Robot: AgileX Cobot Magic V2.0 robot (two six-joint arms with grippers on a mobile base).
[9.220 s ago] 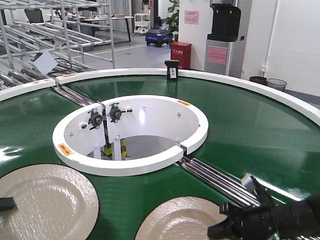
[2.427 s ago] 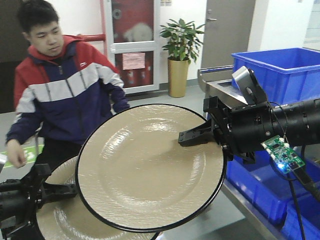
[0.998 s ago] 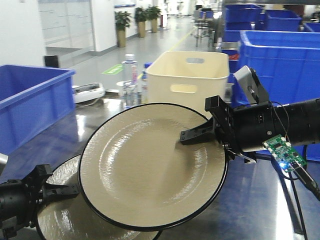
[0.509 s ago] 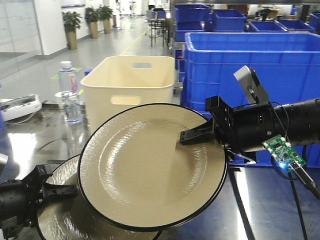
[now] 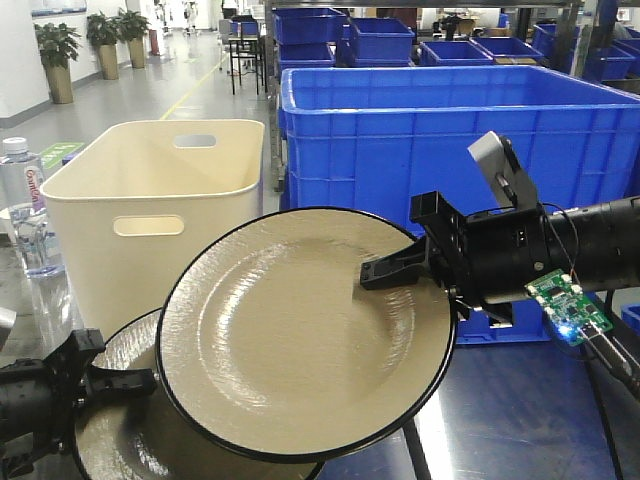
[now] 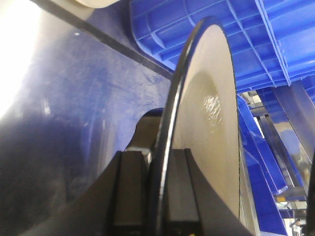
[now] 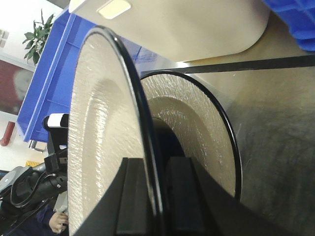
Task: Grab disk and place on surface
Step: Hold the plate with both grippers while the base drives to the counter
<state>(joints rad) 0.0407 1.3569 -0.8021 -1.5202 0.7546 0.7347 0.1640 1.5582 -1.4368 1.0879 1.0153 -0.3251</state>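
Note:
Two beige disks with black rims are held up on edge above the surface [image 5: 520, 400], a dark glossy tabletop. My right gripper [image 5: 375, 278] is shut on the right rim of the front disk [image 5: 300, 340]. The right wrist view shows that rim pinched between the black fingers [image 7: 133, 196], with the rear disk [image 7: 202, 123] behind. My left gripper [image 5: 140, 382] is shut on the left rim of the rear, lower disk [image 5: 120, 435], mostly hidden by the front one. In the left wrist view that disk [image 6: 206, 123] stands edge-on in the left gripper [image 6: 157, 155].
A cream tub [image 5: 150, 200] stands on the table at the left. Large blue crates [image 5: 420, 130] fill the back, more behind them. A water bottle [image 5: 20, 200] stands at the far left. A black seam line [image 7: 246, 64] crosses the tabletop [image 7: 275, 113].
The background has swept leftward: the cream tub moved from centre to left and the blue crates came into the middle. Both grippers and their disks hold the same place in the view.

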